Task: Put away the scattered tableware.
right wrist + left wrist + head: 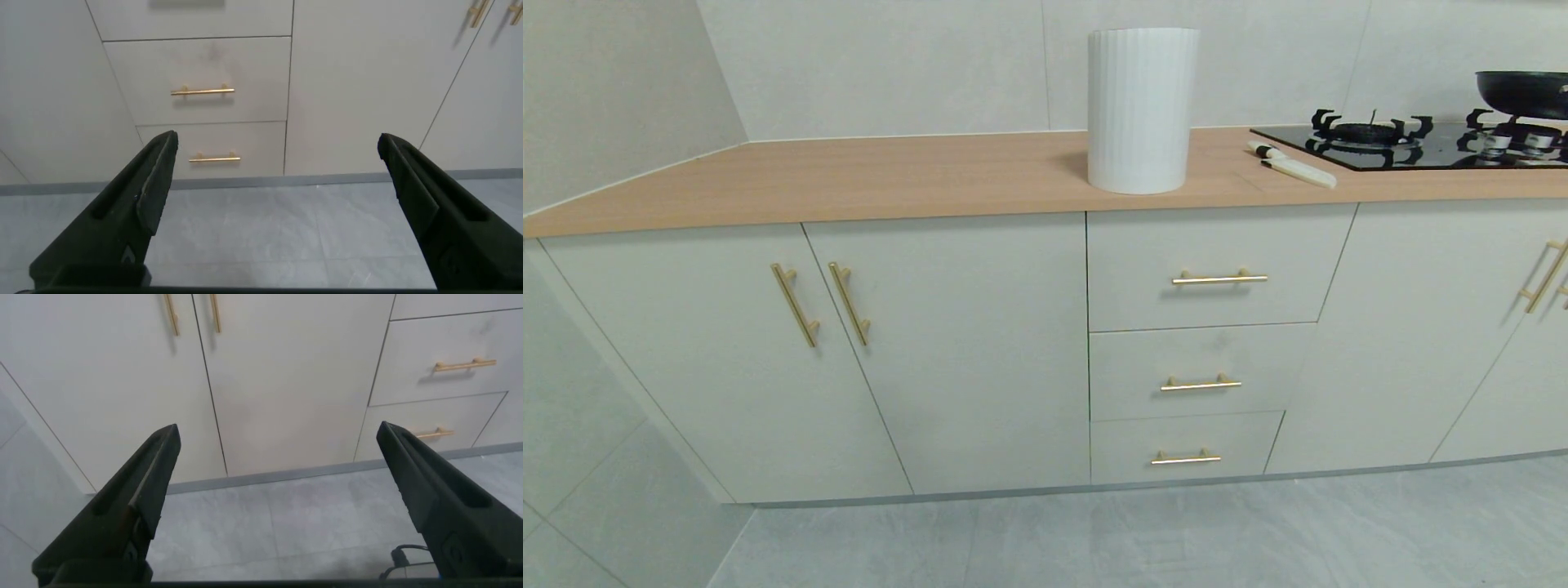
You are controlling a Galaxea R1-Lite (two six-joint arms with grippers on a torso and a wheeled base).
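Note:
A white-bladed knife (1292,166) with a black-and-white handle lies on the wooden countertop (849,175), just left of the hob. A tall white ribbed cylinder container (1142,109) stands on the counter to the knife's left. My left gripper (278,441) is open, held low over the grey floor and facing the cabinet doors. My right gripper (278,147) is also open with nothing in it, low over the floor in front of the lower drawers (204,90).
A black gas hob (1417,143) with a dark pan (1523,90) sits at the counter's right end. Below are a stack of three drawers with gold handles (1219,278) and cabinet doors (768,351) either side. Grey tiled floor (1143,539) lies in front.

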